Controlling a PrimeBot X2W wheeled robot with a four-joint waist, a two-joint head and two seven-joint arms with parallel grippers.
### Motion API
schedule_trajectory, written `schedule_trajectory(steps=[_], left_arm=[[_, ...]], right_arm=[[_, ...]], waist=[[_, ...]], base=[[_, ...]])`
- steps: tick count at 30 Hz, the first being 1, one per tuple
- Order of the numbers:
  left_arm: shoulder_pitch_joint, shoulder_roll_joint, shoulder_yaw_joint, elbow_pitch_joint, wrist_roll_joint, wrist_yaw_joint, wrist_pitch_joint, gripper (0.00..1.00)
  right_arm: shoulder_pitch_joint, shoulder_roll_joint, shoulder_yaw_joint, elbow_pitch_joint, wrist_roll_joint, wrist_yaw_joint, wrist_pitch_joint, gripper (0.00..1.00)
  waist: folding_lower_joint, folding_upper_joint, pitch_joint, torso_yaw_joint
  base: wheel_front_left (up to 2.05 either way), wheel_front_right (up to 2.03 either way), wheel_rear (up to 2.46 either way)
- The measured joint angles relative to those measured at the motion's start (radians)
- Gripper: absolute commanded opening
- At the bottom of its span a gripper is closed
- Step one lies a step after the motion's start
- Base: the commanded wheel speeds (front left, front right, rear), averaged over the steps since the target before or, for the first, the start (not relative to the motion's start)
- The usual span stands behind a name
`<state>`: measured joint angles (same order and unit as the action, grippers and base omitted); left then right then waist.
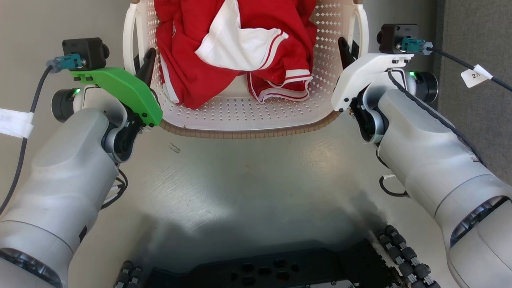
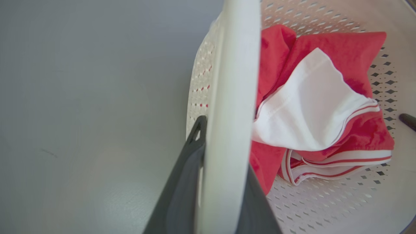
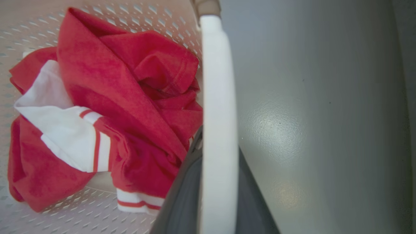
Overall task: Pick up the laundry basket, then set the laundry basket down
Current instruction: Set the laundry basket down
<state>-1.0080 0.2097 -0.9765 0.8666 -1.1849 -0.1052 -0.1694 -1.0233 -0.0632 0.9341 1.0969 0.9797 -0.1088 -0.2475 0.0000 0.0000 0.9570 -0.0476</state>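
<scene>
Head view: laundry basket [image 1: 248,120], red clothes [image 1: 184,68] inside, over grey floor [image 1: 240,180]; contact with it unclear. Left gripper [image 1: 146,66] and right gripper [image 1: 347,50] flank it, each pinching a white side handle [image 1: 129,40]. Risk: uneven arm motion tilts it, and a smooth handle slips free.

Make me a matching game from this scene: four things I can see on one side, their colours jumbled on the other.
Things:
1. garment
2. rim of the laundry basket
3. left wrist cover
4. floor

Colours:
A. green
B. grey
C. red and white
D. brown

Pairs: 1-C, 2-D, 3-A, 4-B
</scene>
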Motion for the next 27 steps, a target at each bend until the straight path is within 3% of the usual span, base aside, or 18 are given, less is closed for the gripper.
schedule_trajectory(steps=[17, 18, 19, 20, 27], left_arm=[[-0.002, 0.010, -0.027, -0.009, -0.035, 0.002, -0.012, 0.00], [-0.002, 0.011, -0.029, -0.010, -0.036, 0.002, -0.012, 0.26], [-0.003, 0.012, -0.029, -0.010, -0.037, 0.002, -0.012, 0.54], [-0.003, 0.013, -0.030, -0.011, -0.041, 0.001, -0.012, 1.00], [-0.006, 0.004, -0.044, -0.036, -0.047, -0.019, -0.017, 1.00]], right_arm=[[-0.005, 0.002, -0.018, -0.001, -0.015, -0.007, -0.002, 0.00], [-0.008, 0.002, -0.020, -0.001, -0.018, -0.007, -0.002, 0.15], [-0.012, 0.002, -0.022, -0.002, -0.022, -0.007, -0.002, 0.49], [-0.015, 0.002, -0.024, -0.003, -0.023, -0.007, -0.002, 1.00], [-0.039, 0.001, -0.047, -0.007, -0.057, -0.015, -0.003, 1.00]], waist=[[0.0000, 0.0000, 0.019, -0.002], [0.0000, 0.0000, 0.020, -0.002], [0.0000, 0.0000, 0.020, -0.003], [0.0000, 0.0000, 0.021, -0.003], [0.0000, 0.0000, 0.021, -0.005]], base=[[0.00, 0.00, 0.00], [0.00, 0.00, 0.00], [0.00, 0.00, 0.00], [0.00, 0.00, 0.00], [0.00, 0.00, 0.00]])
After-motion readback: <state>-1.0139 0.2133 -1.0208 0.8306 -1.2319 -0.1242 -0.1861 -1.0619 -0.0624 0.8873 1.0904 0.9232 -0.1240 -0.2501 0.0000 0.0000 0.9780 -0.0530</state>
